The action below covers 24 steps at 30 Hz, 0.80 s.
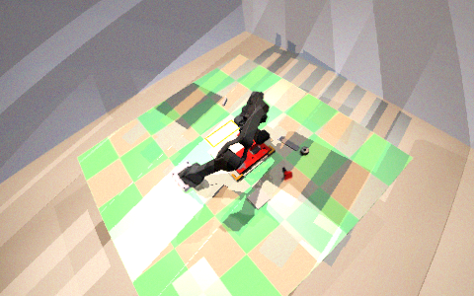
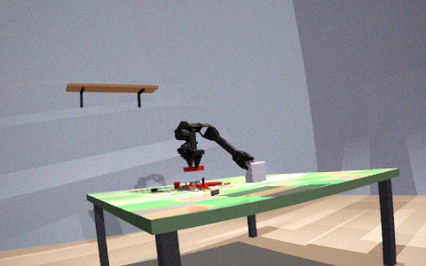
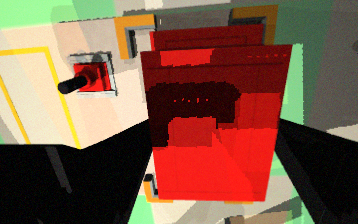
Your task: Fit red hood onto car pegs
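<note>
The red hood is held level between the fingers, its flat roof facing the wrist camera. My gripper is shut on it. In the exterior view the hood hangs clearly above the table, apart from the parts below. The red chassis sits in its jig with orange corners. In the wrist view the hood covers most of the chassis; only its far end shows. The engine block, pegs and hood's corner holes cannot be made out.
A red part with a black stem stands in a grey holder beside the jig. A yellow outlined rectangle lies near it. On the jig's other side are a small red part and a dark wheel.
</note>
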Each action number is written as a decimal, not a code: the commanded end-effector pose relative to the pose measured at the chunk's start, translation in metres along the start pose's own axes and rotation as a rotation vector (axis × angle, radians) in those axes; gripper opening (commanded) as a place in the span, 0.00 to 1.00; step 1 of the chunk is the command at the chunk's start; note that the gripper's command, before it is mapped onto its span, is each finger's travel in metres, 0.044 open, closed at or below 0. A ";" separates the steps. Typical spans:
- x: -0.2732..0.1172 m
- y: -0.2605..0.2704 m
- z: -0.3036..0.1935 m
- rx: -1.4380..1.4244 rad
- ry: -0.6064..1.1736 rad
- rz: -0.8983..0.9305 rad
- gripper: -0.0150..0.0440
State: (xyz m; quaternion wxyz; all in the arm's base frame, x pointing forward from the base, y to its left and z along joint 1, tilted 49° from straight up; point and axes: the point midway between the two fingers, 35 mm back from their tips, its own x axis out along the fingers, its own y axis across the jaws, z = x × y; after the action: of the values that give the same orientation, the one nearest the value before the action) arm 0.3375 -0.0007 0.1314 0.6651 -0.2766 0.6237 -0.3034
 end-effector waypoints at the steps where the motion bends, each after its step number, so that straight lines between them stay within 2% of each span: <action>1: 0.003 0.000 -0.001 -0.009 -0.001 -0.003 0.25; 13: 0.048 -0.003 0.000 -0.008 -0.002 -0.005 0.25; 24: 0.049 -0.003 0.002 -0.008 -0.002 -0.005 0.25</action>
State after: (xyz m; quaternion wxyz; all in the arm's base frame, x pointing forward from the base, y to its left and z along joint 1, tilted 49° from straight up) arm 0.3402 -0.0392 0.1003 0.6629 -0.2800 0.6251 -0.3022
